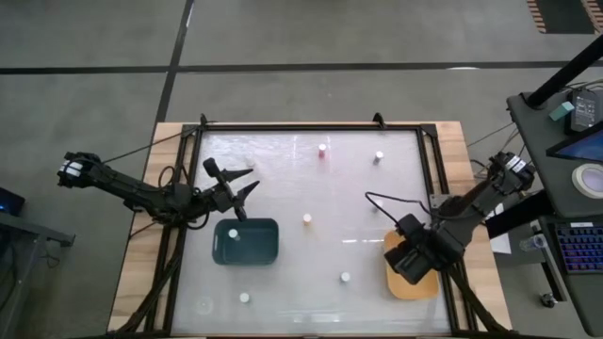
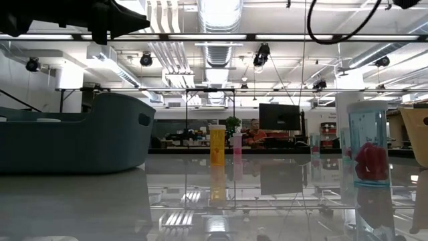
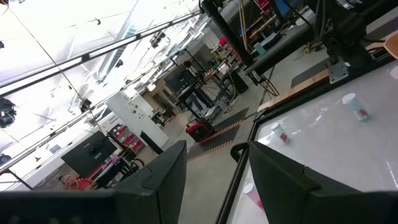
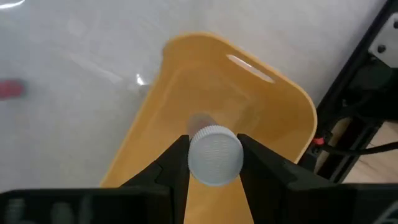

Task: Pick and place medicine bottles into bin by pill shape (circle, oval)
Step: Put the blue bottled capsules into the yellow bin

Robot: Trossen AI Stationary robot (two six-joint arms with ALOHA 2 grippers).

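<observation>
Right pincer pinching a white-capped medicine bottle above the yellow-orange tray, poised for release; left pincer spread, idle beside the teal tray on the desk.

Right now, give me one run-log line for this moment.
right gripper: shut on medicine bottle, above yellow-orange tray | left gripper: open, empty, beside teal tray
</observation>
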